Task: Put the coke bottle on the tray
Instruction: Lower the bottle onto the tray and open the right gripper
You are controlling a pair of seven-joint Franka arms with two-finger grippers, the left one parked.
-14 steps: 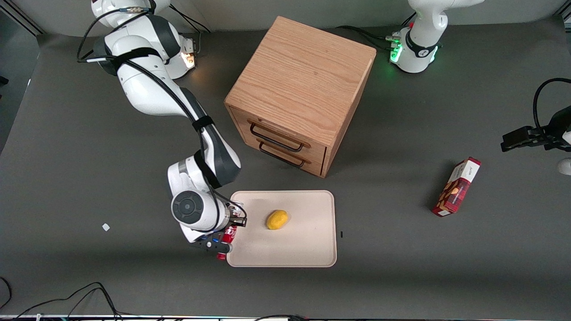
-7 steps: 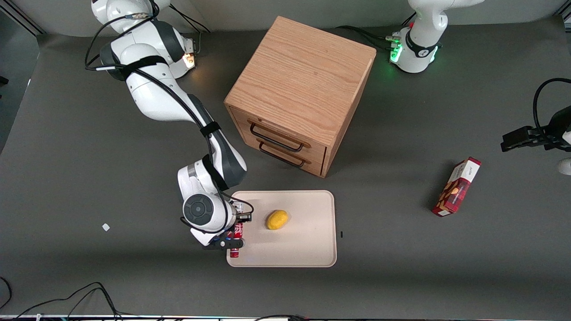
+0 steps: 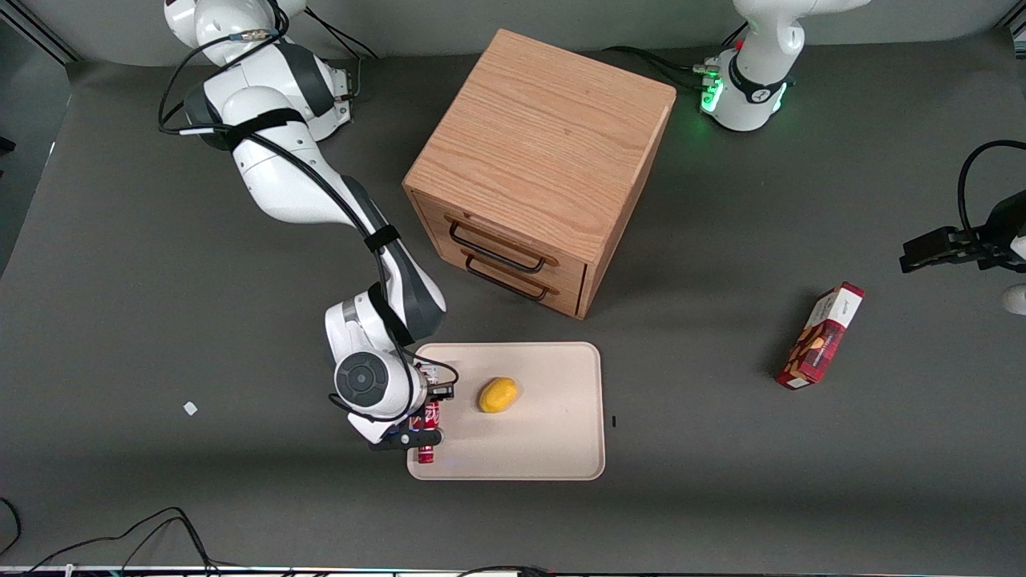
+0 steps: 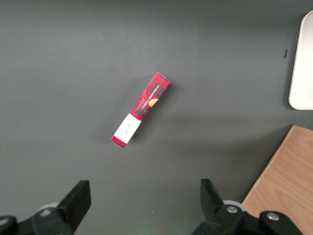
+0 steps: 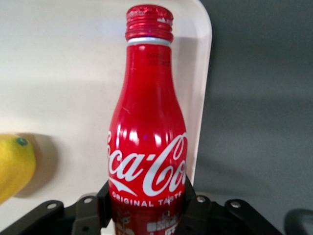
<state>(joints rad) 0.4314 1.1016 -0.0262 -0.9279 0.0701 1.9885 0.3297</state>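
The red coke bottle (image 5: 146, 147) with white script is clamped low on its body between my gripper's (image 5: 145, 203) black fingers (image 5: 90, 210). In the front view the coke bottle (image 3: 428, 433) hangs over the beige tray (image 3: 545, 449), just inside the tray's short edge toward the working arm's end and near the corner closest to the camera. My gripper (image 3: 423, 418) is shut on it. The wrist view shows the cap pointing across the tray's rim (image 5: 204, 63). I cannot tell whether the bottle touches the tray.
A yellow lemon (image 3: 498, 395) lies on the tray beside the bottle. A wooden drawer cabinet (image 3: 539, 168) stands farther from the camera than the tray. A red snack box (image 3: 821, 336) lies toward the parked arm's end. A small white scrap (image 3: 190, 408) lies toward the working arm's end.
My gripper has lowered the coke bottle toward the tray. The motion has slowed in the last half second.
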